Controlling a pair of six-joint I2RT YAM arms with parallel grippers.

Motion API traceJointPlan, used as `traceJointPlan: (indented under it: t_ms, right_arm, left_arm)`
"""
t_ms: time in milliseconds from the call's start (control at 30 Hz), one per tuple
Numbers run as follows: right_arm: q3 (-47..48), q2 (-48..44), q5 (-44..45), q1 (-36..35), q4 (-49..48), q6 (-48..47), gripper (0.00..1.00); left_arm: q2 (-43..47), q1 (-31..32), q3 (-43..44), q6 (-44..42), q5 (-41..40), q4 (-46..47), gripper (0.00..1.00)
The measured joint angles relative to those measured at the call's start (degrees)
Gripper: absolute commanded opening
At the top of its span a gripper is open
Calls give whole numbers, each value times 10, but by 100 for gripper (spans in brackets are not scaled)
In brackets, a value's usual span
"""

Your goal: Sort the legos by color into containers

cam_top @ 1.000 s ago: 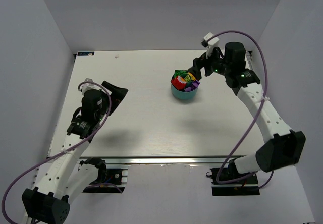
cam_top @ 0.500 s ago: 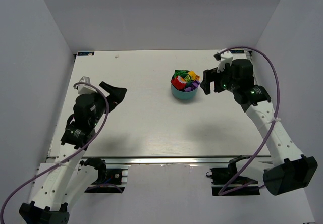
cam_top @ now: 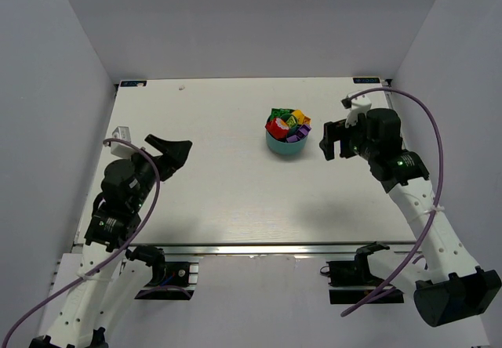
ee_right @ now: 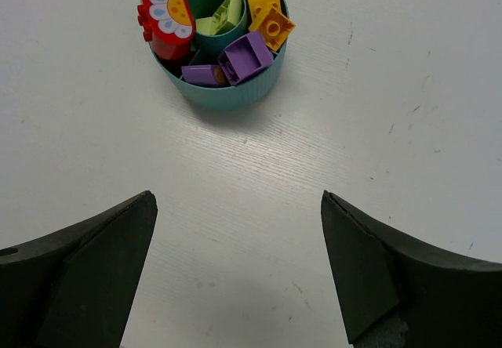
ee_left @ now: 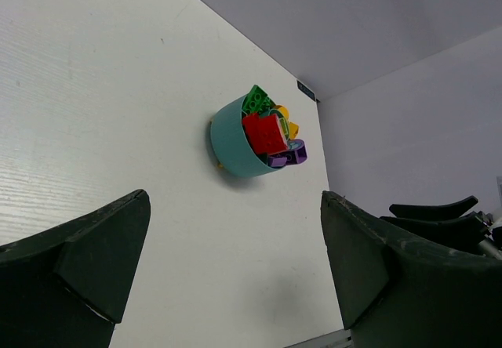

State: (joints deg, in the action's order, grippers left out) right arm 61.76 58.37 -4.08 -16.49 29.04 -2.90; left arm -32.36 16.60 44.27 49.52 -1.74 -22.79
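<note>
A round teal bowl [cam_top: 284, 146] [ee_right: 235, 96] [ee_left: 229, 146] stands right of the table's middle, its compartments filled with legos. In the right wrist view I see a red flower brick [ee_right: 166, 17], purple bricks [ee_right: 245, 56], orange-yellow bricks [ee_right: 269, 12], a lime piece [ee_right: 221, 17] in the central cup and green ones at the back. My right gripper [cam_top: 331, 139] [ee_right: 235, 215] is open and empty, just right of the bowl. Far to the left, my left gripper [cam_top: 171, 150] [ee_left: 235, 215] is also open with nothing between its fingers.
White side walls close in the table [cam_top: 220, 191] on the left, right and back. A metal rail [cam_top: 235, 248] runs along the near edge between the two arm bases. A small white speck [cam_top: 181, 88] lies near the back edge.
My right gripper has drawn back from above the bowl to its right and toward the near side. The left arm has risen a little. The bowl stayed put.
</note>
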Motion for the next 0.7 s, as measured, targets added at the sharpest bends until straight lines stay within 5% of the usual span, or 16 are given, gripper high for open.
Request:
traceJointPlan:
  t_ms: [700]
  right_arm:
    - [-32, -25, 9, 3, -5, 4, 90]
  left_arm:
    - [7, 0, -17, -6, 9, -3, 98]
